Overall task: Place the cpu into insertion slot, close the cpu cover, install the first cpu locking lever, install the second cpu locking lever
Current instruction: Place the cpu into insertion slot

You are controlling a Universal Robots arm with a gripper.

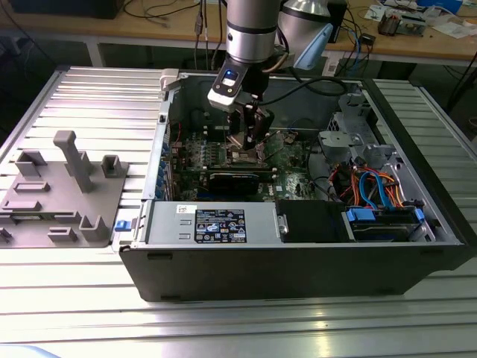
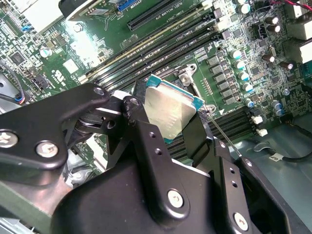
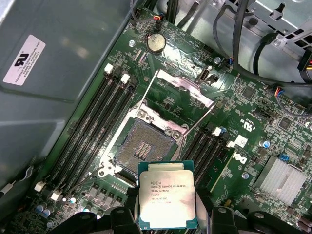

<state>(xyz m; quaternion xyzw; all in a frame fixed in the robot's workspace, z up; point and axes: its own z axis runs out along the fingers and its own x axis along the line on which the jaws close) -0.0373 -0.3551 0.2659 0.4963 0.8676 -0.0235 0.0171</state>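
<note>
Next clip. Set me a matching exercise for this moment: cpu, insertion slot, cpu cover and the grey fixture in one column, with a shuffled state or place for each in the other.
Things:
1. cpu
2. insertion slot
3. cpu cover
4. grey fixture

States or places:
A. swung open
B. outside the computer case, on the exterior view's left
C. gripped in the pincer
D. empty, dark centre exposed

Pairs: 1-C; 2-D; 3-A; 4-B

Bright even light, glare on the cpu (image 2: pixel 170 114), soft shadows
</note>
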